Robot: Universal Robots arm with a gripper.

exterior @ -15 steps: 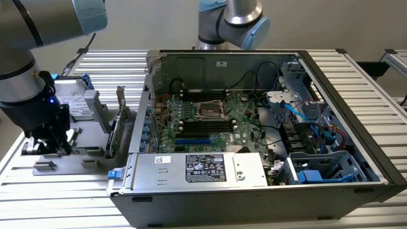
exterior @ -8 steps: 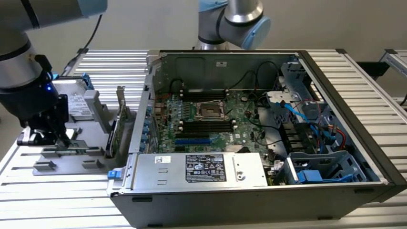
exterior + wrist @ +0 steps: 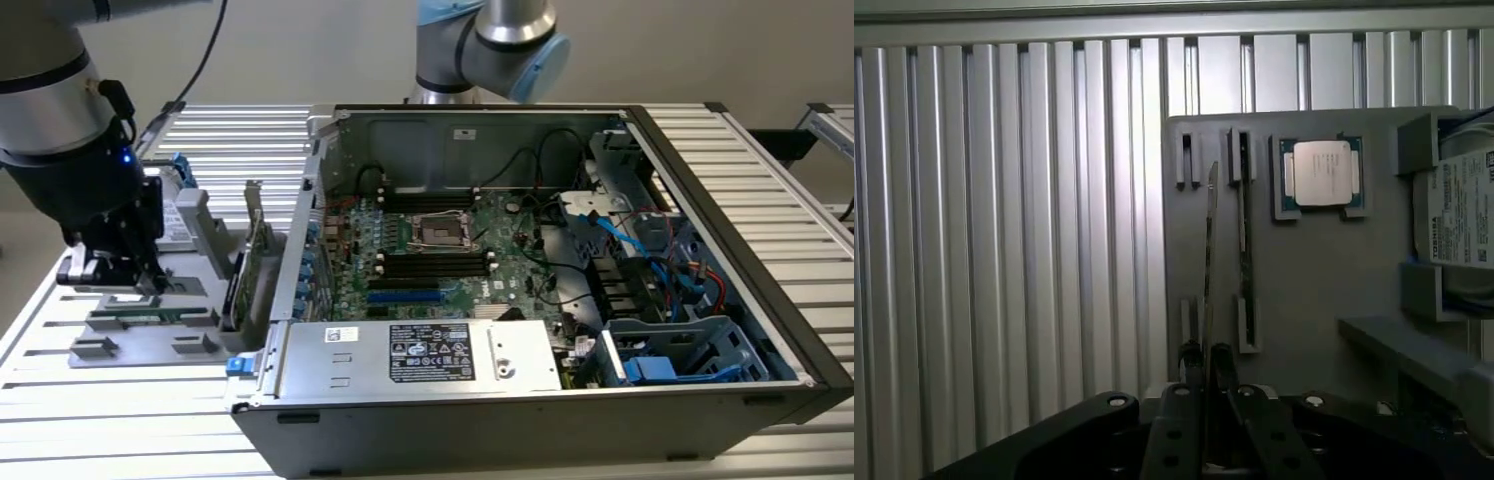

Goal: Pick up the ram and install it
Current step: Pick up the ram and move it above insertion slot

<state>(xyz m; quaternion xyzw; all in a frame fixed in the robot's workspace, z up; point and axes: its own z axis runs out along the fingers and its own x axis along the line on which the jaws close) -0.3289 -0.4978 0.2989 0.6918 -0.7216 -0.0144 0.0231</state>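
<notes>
The ram [image 3: 1211, 250] is seen edge-on in the wrist view, a thin strip running from the gripper [image 3: 1205, 362] toward the tray's far edge. The fingers sit close together with the strip pinched between them — clamped on it, as far as I can judge. It lies between an empty pair of holders and a second stick [image 3: 1245, 240] seated in the tray [image 3: 1304, 300], near the tray edge that borders the bare table [image 3: 1004, 250].

So the pick-up looks to be the step in hand: the ram is gripped, perhaps just raised from its holder, and not yet installed. The rest calls for a level carry to the case [image 3: 747, 395], then a square line-up over a motherboard slot [image 3: 434, 263] before any pressing.

It is hard to tell whether the ram has cleared its holder, and its chip faces are turned away — only the edge shows. In the exterior view the gripper's body stands in front of the grip, and the slot latches are too small to read.
</notes>
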